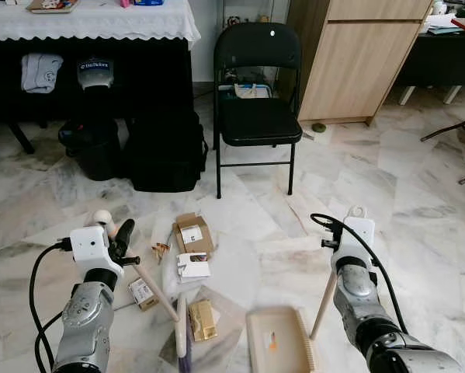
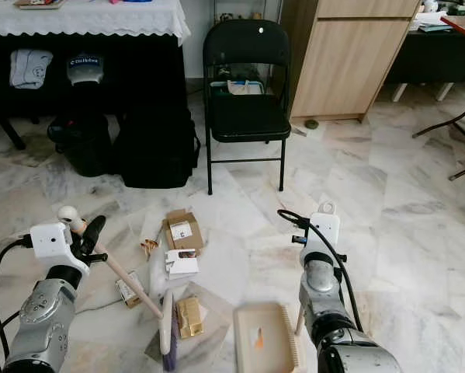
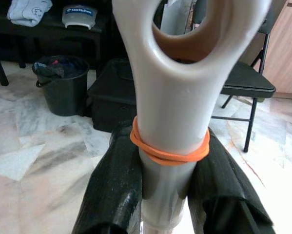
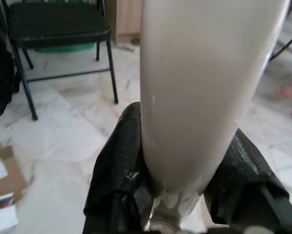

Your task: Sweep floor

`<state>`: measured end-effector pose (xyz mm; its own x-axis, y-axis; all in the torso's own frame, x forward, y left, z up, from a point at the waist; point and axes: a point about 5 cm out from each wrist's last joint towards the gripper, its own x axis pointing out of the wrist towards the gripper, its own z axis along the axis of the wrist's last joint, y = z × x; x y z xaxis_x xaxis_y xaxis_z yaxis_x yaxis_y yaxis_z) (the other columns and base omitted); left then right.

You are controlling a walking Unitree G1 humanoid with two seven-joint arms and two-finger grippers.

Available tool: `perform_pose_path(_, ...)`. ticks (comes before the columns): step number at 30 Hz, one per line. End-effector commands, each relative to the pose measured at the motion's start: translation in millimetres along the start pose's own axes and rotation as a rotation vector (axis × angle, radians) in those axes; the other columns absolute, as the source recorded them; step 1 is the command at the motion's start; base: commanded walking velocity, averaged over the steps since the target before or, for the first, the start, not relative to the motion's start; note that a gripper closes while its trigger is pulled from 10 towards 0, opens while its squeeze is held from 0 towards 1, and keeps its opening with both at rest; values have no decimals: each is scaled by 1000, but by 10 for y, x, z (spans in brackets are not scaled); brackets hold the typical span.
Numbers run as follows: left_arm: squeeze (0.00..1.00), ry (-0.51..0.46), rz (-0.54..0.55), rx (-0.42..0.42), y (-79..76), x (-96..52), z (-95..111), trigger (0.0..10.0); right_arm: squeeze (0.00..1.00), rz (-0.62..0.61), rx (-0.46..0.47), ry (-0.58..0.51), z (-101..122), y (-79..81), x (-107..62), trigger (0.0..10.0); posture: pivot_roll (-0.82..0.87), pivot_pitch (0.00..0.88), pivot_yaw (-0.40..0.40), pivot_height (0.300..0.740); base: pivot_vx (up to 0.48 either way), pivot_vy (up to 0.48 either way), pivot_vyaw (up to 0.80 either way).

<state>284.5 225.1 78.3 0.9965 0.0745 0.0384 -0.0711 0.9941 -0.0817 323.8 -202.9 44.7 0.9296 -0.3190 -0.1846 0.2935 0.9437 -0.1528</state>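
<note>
The floor (image 1: 387,179) is of pale marble tiles with grey veins. At the far side a black folding chair (image 1: 257,93) is placed, beside it a wooden cabinet (image 1: 364,58), and to the left a table with a white lace cloth (image 1: 92,19). Under the table a black bucket (image 1: 92,148) and a black bag (image 1: 164,151) are seen.

The left gripper (image 1: 123,237) is raised at the left, and its black fingers (image 3: 111,190) are closed around the pale handle of the broom (image 1: 158,295), just below an orange rubber band (image 3: 170,153). The handle runs down to the brush head, which rests on the floor among the litter. The right gripper (image 4: 180,195) is raised at the right, and its fingers are clamped on the handle of the dustpan (image 1: 275,342). The pan lies flat on the floor between the two arms.

Before the broom, small cardboard boxes (image 1: 193,233), a white packet (image 1: 193,266) and a golden packet (image 1: 203,320) are scattered on the tiles, close together. The chair stands well apart behind this litter.
</note>
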Motion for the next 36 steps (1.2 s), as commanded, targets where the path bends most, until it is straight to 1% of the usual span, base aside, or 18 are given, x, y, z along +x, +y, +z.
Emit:
perform_pose_path(1,0,-6,0,15,-7,-7,-1,10000,0,-16,-18,-84,153,-60,52,10000,64,60,-76,740,0,0,0)
perform_pose_path(5,0,-8,0,15,-11,-9,-1,10000,0,-12,-11,-85,158,-57,54,10000,65,60,-78,740,0,0,0)
perform_pose_path(10,0,-6,-3,16,-24,-16,-8,10000,0,1,-21,-58,101,-25,33,10000,65,63,-78,740,0,0,0)
perform_pose_path(18,0,-7,-3,16,-31,-22,-16,10000,0,-1,-15,-52,91,-36,33,10000,61,68,-79,740,0,0,0)
perform_pose_path(20,0,-7,-3,16,-32,-22,-17,10000,0,4,7,-32,80,-37,38,10000,61,69,-79,740,0,0,0)
perform_pose_path(22,0,-6,-2,16,-32,-24,-19,10000,0,-4,72,20,39,-45,42,10000,62,71,-79,740,0,0,0)
perform_pose_path(26,0,-7,0,16,-30,-24,-18,10000,0,-32,80,-1,68,-78,51,10000,63,72,-78,740,0,0,0)
perform_pose_path(27,0,-7,1,17,-27,-23,-18,10000,0,-39,84,-23,100,-89,58,10000,62,72,-77,740,0,0,0)
perform_pose_path(31,0,-8,2,19,-23,-22,-16,10000,0,9,143,-88,197,-51,69,10000,61,72,-76,740,0,0,0)
perform_pose_path(36,0,-10,3,16,-25,-23,-17,10000,0,14,144,-76,180,-35,63,10000,63,74,-78,740,0,0,0)
